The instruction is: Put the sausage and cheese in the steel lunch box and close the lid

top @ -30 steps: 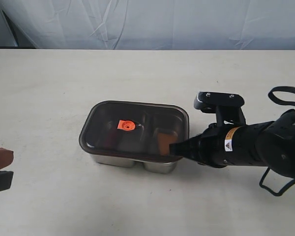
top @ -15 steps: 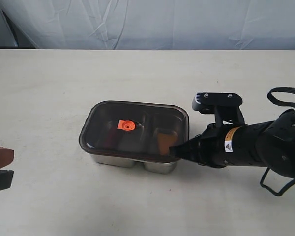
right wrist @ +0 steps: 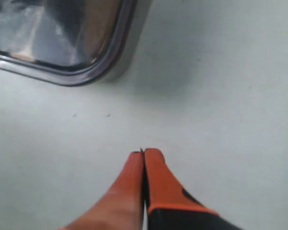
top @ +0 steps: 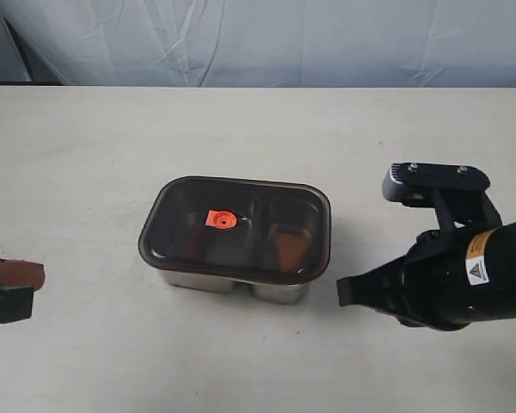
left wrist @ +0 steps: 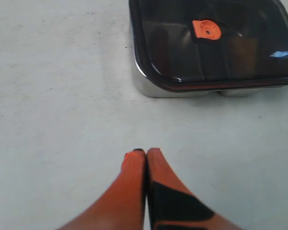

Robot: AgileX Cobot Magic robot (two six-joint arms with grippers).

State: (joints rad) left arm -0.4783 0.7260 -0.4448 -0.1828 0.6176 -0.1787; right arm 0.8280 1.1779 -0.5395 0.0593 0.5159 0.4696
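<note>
The steel lunch box point(top: 198, 280) stands mid-table with the dark translucent lid point(top: 181, 215) lying flat on it, orange valve tab point(top: 220, 220) on top. Through the lid a dim orange-brown shape, the cheese point(top: 289, 247), shows in the right compartment. A faint reddish shape in the left compartment may be the sausage point(top: 193, 245). My right gripper point(top: 344, 292) is shut and empty, off the box's right front corner. My left gripper point(top: 34, 277) is shut and empty at the left edge. The lid point(left wrist: 249, 57) and box wall point(left wrist: 149, 86) lie ahead of the left gripper point(left wrist: 146, 152). The lid corner point(right wrist: 103, 64) lies beyond the right gripper point(right wrist: 143, 153).
The pale table point(top: 241, 129) carries nothing else in view. A wrinkled grey-white cloth backdrop point(top: 284, 39) hangs behind the far edge. The right arm's black body point(top: 464, 275) fills the lower right.
My right gripper has drawn back from the lid's right edge, moving right and toward the front. The left gripper has shifted slightly right. The lid and box have not moved.
</note>
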